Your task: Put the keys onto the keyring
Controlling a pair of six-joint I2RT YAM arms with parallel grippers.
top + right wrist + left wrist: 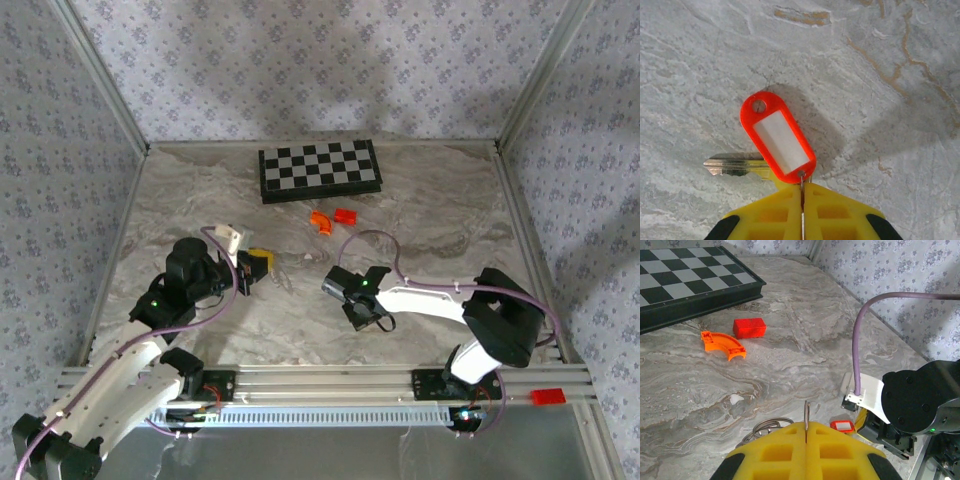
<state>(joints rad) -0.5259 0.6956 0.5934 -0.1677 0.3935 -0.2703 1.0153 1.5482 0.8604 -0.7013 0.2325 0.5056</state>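
From above, the left claw is over the left half of the worktop. Left wrist: it is pinched tight on the upright keyring. Right wrist: the right claw is clamped on the thin ring of the red key tag, with the key tucked under it.

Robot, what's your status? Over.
Left hand shut on keyring. Right hand shut on key by its loop, beside red tag. Key not yet on keyring. Orange piece, red block well aside by board.
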